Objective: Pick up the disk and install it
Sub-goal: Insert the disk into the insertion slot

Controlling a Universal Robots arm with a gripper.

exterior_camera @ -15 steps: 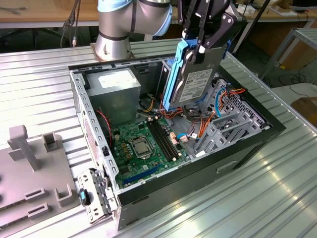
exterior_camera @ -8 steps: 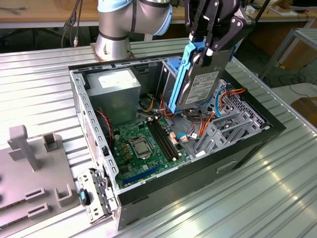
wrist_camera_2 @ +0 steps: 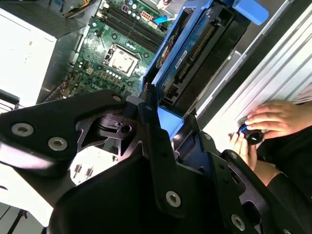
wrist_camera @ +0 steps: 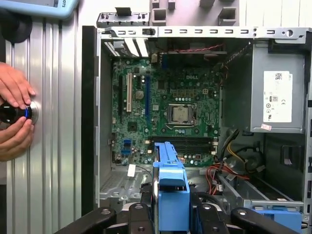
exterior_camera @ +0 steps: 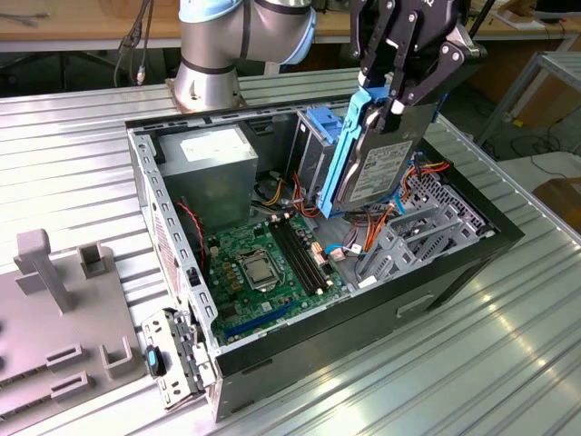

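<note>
So the gripper (exterior_camera: 388, 95) is hanging over the open case (exterior_camera: 363, 318) with its fingers clamped onto the top end of the disk (exterior_camera: 379, 168). The disk is dangling straight below the fingers, up on edge and leaning a bit, label side facing the exterior view's right and one blue rail (exterior_camera: 338, 168) facing the drive cage (exterior_camera: 313, 145). Its low end is hovering just above the orange cables (exterior_camera: 363, 232), not touching anything as far as I can tell. If you ask me, the trick here is keeping the drive squared up with the bay rather than letting that lean creep in, since the rails are probably only going to slide if both are lining up together. Going slow and staying vertical seems the safe bet. Room-wise, it's looking tight right beneath the fingers: cage walls on one side, the bent grey metal brackets (exterior_camera: 427, 227) on the other, cable mess underneath that could snag a corner. Farther out from the fingers, the motherboard (exterior_camera: 259, 263) and the power supply (exterior_camera: 211, 163) are sitting well apart, so nothing's crowding there, and above the case rim it's all open air. In the first wrist view, a person's hands (wrist_camera: 13, 87) are resting on a small round button on the table outside the case wall, well away from the fingers.
</note>
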